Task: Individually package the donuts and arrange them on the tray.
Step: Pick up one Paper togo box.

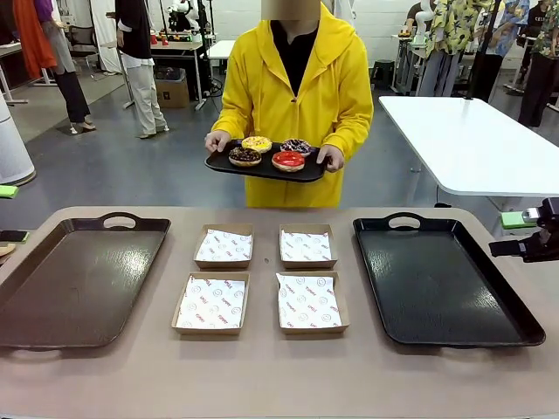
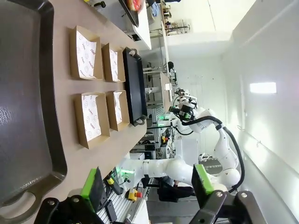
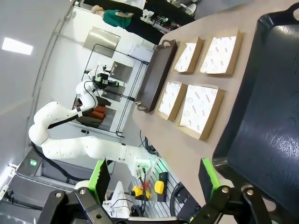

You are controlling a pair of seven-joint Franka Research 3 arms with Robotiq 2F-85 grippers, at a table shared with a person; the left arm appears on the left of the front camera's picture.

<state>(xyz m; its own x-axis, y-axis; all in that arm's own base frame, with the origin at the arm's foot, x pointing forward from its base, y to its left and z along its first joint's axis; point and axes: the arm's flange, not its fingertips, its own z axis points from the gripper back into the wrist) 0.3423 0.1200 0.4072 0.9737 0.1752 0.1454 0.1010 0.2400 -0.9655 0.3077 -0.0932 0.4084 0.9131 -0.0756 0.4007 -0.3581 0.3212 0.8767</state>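
Observation:
Across the table, a person holds a small black tray (image 1: 307,172) in both hands. Four donuts lie on it: yellow (image 1: 257,143), dark purple (image 1: 296,146), chocolate (image 1: 244,156) and red (image 1: 288,161). Four open cardboard boxes lined with printed paper sit mid-table, two behind (image 1: 224,246) (image 1: 307,246) and two in front (image 1: 211,303) (image 1: 308,303). My left gripper (image 2: 147,184) is open and holds nothing, back from the table's left end. My right gripper (image 3: 154,176) is open and holds nothing near the right tray's corner. A black part of the right arm (image 1: 534,237) enters at the right edge.
A large brown tray (image 1: 74,279) lies left of the boxes and a large black tray (image 1: 441,279) lies right of them, both bare. A white table (image 1: 472,140) stands behind on the right. Other people move about in the background.

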